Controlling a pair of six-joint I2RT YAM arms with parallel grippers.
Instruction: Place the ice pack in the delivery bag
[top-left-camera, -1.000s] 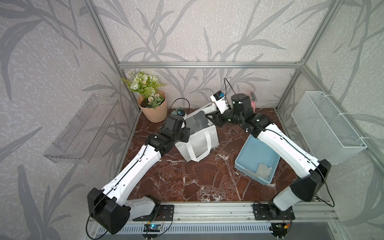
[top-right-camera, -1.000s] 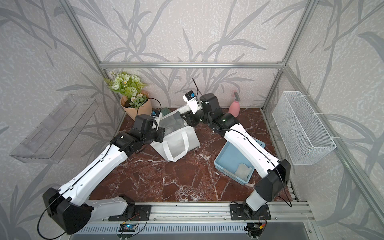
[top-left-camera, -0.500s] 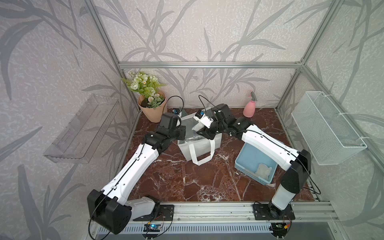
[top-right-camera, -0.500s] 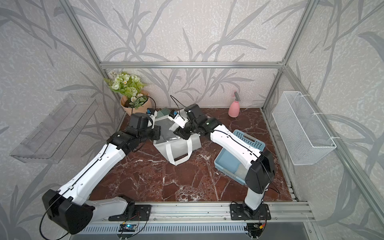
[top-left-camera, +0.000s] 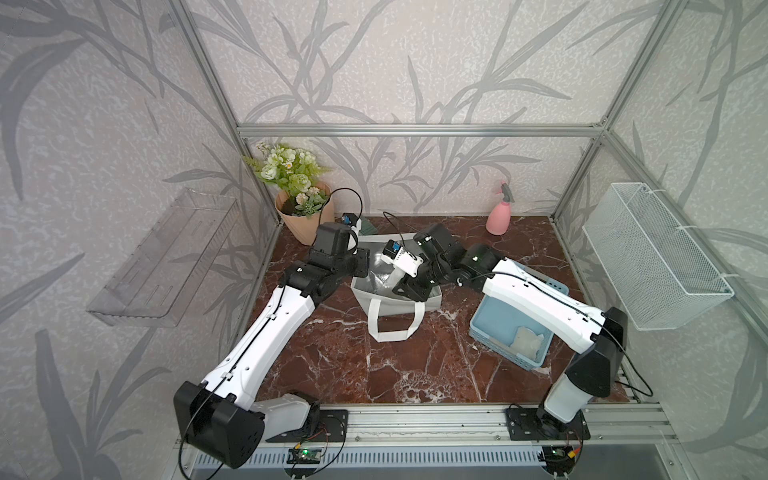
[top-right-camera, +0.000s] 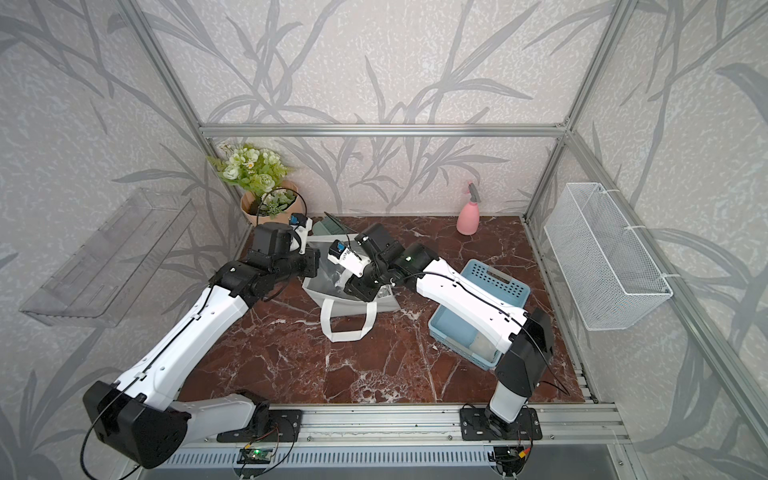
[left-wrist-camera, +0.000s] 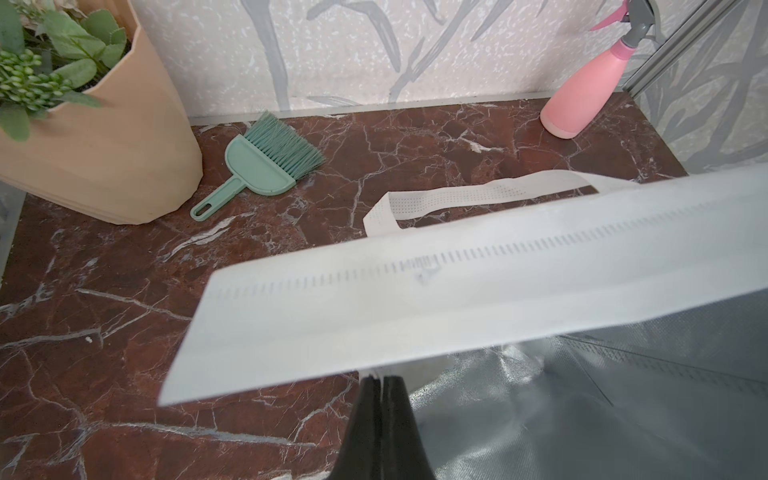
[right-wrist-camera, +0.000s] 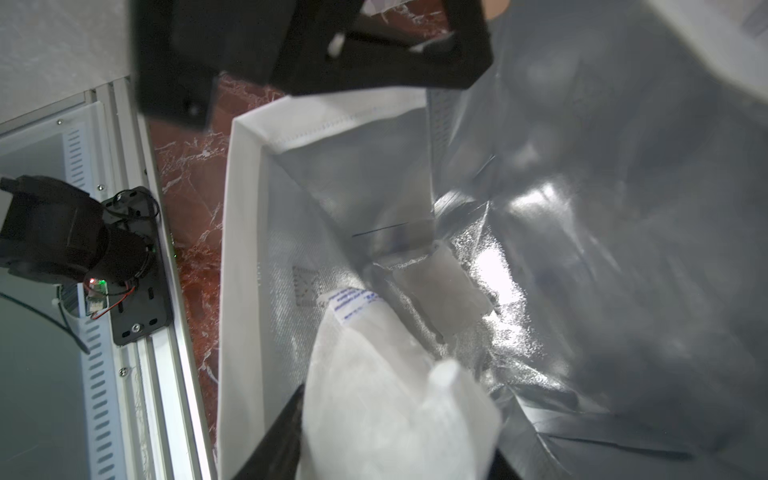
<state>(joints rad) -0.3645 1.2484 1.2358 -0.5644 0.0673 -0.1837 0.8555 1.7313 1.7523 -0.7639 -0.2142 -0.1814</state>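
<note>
The delivery bag (top-left-camera: 399, 302) (top-right-camera: 349, 306) stands open at the table's middle rear, silver lining showing. My left gripper (left-wrist-camera: 380, 379) is shut on the edge of its white flap lid (left-wrist-camera: 457, 291), holding it back. My right gripper (right-wrist-camera: 390, 449) reaches into the bag's mouth, shut on a white ice pack (right-wrist-camera: 386, 395) (top-left-camera: 395, 276) that hangs inside, above the bag's floor. A second pale flat pack (right-wrist-camera: 440, 289) lies on the foil bottom. In both top views the right wrist hides most of the opening.
A blue tray (top-left-camera: 498, 328) with another pale pack (top-left-camera: 528, 343) sits right of the bag, under the right arm. At the rear stand a plant pot (top-left-camera: 305, 220), a green brush (left-wrist-camera: 266, 166) and a pink spray bottle (top-left-camera: 500, 218). A wire basket (top-left-camera: 652, 257) hangs on the right wall.
The right arm swung from the rear down into the bag's mouth with the ice pack. The bag turned, its front handle loop now lying toward the front. The left gripper kept hold of the flap.
</note>
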